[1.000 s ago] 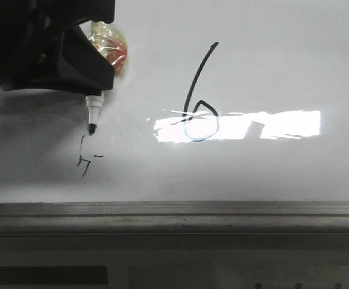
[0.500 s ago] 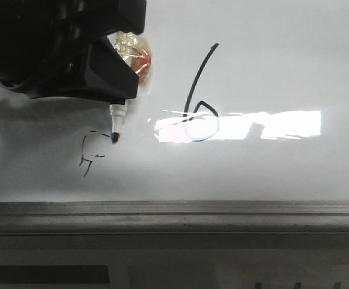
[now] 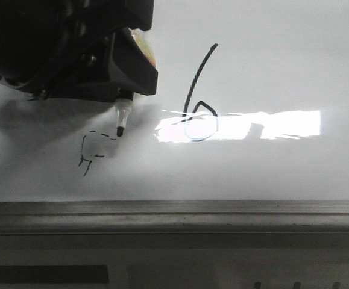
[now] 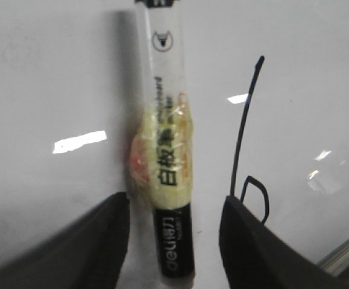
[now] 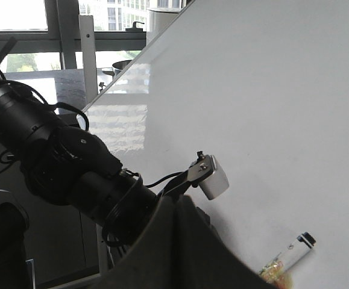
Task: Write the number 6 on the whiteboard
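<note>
In the front view the left end effector (image 3: 121, 99) is a large dark mass at the upper left, cut off by the picture edges, and it hides most of the whiteboard marker (image 3: 122, 117); only the clear nose and the black tip show below it. The tip points down and stands at the whiteboard (image 3: 270, 66), just at the right end of a thin broken scribble (image 3: 93, 150) of short black strokes; whether it touches the surface is hard to tell. In the left wrist view the two dark fingers (image 4: 255, 241) stand on both sides of the marker barrel, with a gap showing on each side, and a lump of yellowish tape is wrapped around the middle of the barrel. The black band near the fingers reads "deli", and above it there are black Chinese characters and small print that is too blurred to read. The number 6 (image 3: 199, 96) is near the middle of the board, well to the right of the marker tip; its long stem leans to the upper right and its loop lies in the bright glare. A grey metal edge strip (image 3: 174, 211) runs along the lower side of the board. The right end effector (image 5: 174, 253) is only a dark blurred shape, and I cannot tell if it is wide or narrow.
</note>
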`<action>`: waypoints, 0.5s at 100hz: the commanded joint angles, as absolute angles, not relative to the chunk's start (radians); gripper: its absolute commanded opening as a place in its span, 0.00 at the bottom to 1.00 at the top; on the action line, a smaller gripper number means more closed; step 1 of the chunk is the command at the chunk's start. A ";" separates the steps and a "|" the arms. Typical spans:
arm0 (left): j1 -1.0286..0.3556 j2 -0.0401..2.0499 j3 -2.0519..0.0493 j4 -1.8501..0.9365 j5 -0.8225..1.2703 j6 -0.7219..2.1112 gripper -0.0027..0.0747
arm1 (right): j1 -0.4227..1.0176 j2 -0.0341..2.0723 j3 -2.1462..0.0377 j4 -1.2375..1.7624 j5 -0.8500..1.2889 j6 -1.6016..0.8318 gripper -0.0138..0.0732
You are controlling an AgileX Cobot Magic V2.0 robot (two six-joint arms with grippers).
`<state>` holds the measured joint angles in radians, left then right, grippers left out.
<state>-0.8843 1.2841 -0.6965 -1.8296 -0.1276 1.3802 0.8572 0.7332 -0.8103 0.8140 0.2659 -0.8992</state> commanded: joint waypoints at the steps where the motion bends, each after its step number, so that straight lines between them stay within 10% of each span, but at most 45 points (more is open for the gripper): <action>1: -0.858 1.316 -0.691 -1.867 -0.360 1.377 0.57 | 0.849 0.733 -0.837 0.828 0.217 -0.910 0.09; 50: -0.858 1.083 -0.714 -1.862 -0.153 1.393 0.68 | 0.849 0.639 -0.837 0.681 0.352 -0.910 0.09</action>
